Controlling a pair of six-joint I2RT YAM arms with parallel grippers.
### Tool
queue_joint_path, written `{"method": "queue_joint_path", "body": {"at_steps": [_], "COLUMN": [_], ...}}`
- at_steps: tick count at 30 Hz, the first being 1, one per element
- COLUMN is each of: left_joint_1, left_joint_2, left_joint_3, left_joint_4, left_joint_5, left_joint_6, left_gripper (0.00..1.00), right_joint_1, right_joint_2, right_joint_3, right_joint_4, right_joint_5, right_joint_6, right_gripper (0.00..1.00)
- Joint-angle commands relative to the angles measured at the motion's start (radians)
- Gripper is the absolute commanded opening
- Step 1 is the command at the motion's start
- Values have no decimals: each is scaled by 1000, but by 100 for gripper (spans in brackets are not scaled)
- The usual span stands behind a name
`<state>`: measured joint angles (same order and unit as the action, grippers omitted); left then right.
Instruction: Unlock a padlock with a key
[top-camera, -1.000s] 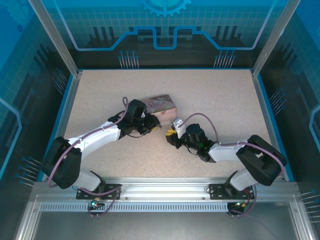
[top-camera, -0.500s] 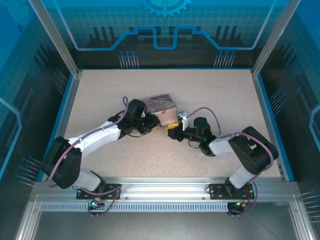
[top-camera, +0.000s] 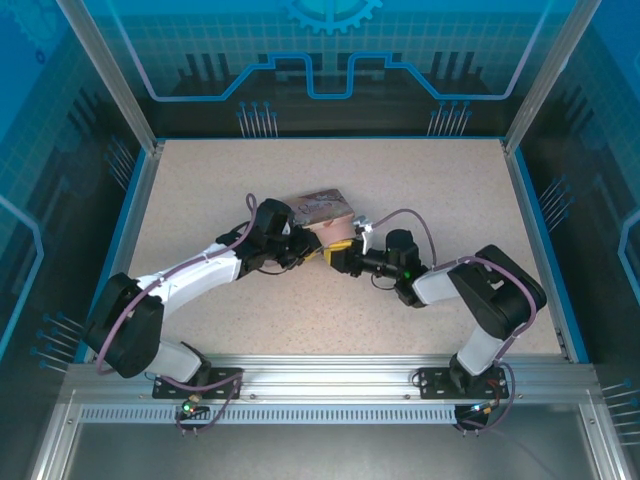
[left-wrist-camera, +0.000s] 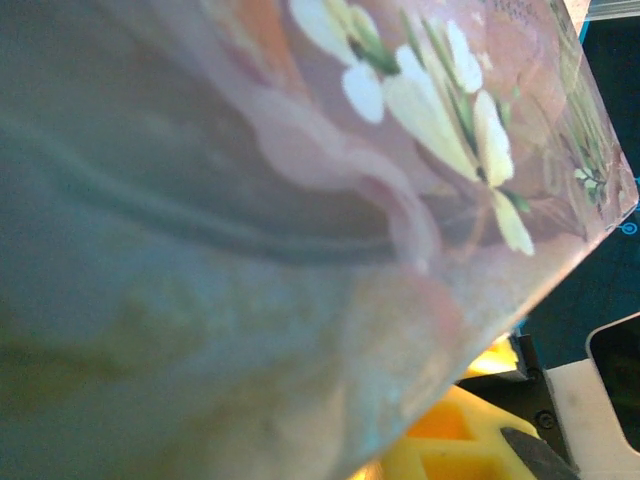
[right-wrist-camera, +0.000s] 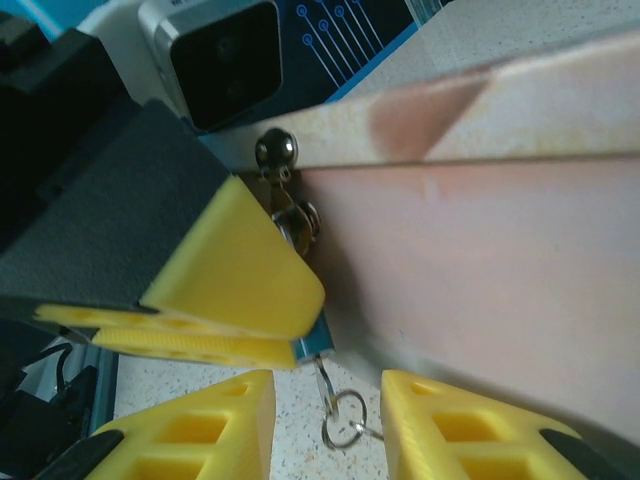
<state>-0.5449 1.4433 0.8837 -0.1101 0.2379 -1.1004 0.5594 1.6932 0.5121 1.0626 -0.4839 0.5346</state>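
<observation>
Left end effector (top-camera: 306, 252), left of centre, is narrow, clamped on the padlock (right-wrist-camera: 311, 342) beside the pink tin (top-camera: 322, 208) wall. The key (right-wrist-camera: 325, 380) projects below the padlock at lower centre. Right end effector (right-wrist-camera: 325, 432) stands wide, its fingers flanking the key without touching it.

Table (top-camera: 420, 190): beige speckled top, blue-edged. One pink illustrated tin (top-camera: 320, 205) is recorded lying on it, just toward 12 o'clock from centre, long side running roughly 9 to 3 o'clock.
</observation>
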Motion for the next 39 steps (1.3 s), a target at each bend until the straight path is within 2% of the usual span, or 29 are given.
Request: {"method": "queue_joint_path", "body": {"at_steps": [1,15,24,28,39], "left_joint_1": [8,9,8,8,8], "left_joint_2": [-38,-38,-38,-41,-44], "left_joint_3": [-1,-1,0,-8,-32], "left_joint_4": [83,87,89,104,173], "left_joint_5": [38,37,40,44,67], "left_joint_6": [-12,-16,-15,-6,60], "left_gripper": [0,0,0,0,0], "right_joint_1": [22,24,16,2,-3], "right_joint_2": [22,40,44,41,86], "right_joint_3": [34,11,23,10,7], "right_joint_4": [-18,-6,19,78,280], "right_joint_5": [-15,4,-23,-34,-51], "right_joint_6": [-14,-11,20,105,486], "right_gripper": [33,26,0,0,0]}}
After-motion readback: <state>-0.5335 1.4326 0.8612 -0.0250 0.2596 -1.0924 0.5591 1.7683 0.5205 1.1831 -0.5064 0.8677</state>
